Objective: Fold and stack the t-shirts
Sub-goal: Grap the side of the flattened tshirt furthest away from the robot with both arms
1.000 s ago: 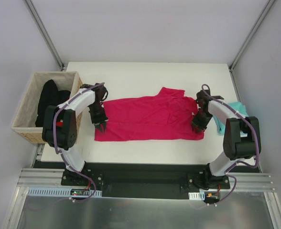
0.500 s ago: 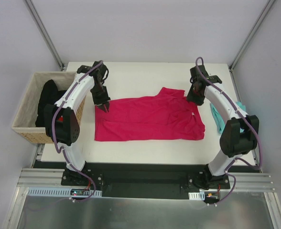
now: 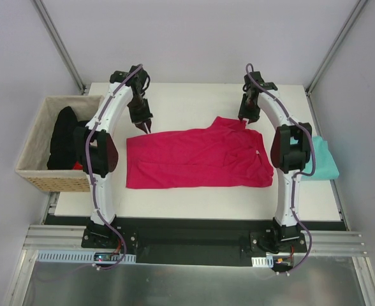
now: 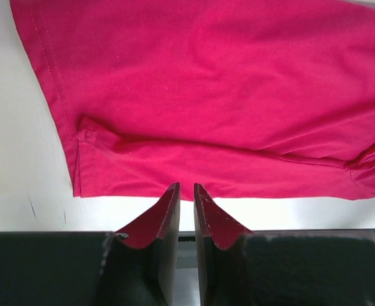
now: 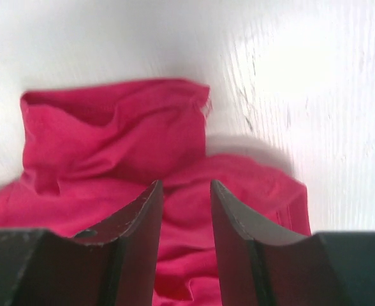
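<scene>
A wicker basket holding dark clothing stands off the left edge of the table. The teal t-shirt lies at the table's right edge, partly hidden behind the right arm. The crimson-pink t-shirt is spread flat across the middle of the table. The left hand hangs over its far left corner, its fingers parted by a narrow slit and holding nothing. The right hand is above the rumpled far right sleeve, slightly open and empty.
</scene>
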Controlling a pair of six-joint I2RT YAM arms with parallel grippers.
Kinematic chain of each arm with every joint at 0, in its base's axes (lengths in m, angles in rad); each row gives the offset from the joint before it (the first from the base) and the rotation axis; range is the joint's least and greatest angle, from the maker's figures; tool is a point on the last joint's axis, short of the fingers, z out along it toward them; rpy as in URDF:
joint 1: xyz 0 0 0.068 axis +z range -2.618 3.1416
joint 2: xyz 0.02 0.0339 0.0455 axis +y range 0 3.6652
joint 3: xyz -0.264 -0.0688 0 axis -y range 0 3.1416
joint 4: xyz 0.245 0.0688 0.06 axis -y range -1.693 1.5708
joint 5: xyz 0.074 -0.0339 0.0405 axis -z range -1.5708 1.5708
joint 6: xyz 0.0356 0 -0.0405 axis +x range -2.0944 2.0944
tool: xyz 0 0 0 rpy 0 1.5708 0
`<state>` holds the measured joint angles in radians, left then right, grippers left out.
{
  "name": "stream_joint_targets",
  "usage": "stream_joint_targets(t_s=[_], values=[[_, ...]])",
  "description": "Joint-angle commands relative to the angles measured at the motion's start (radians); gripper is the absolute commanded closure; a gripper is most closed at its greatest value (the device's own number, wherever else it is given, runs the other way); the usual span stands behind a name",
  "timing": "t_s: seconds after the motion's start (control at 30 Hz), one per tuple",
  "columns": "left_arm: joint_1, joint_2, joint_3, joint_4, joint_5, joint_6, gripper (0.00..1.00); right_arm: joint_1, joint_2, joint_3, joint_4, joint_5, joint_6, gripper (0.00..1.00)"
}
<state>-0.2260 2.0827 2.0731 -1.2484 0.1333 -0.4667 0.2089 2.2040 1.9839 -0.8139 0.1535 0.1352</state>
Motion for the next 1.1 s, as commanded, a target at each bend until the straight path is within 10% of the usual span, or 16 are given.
stream_joint_targets(t_s=[0.0, 0.83, 1.07], values=[[0.024, 0.037, 0.056, -0.077, 0.040, 0.014, 0.86, -0.029, 0.069, 0.159, -0.050, -0.081, -0.045, 0.61], [0.048, 0.109, 0.098, -0.117, 0.071, 0.002, 0.86, -0.131, 0.241, 0.240, 0.041, -0.305, 0.009, 0.60], [0.050, 0.094, 0.068, -0.117, 0.061, -0.016, 0.86, -0.157, 0.273, 0.251, 0.071, -0.356, 0.035, 0.83]])
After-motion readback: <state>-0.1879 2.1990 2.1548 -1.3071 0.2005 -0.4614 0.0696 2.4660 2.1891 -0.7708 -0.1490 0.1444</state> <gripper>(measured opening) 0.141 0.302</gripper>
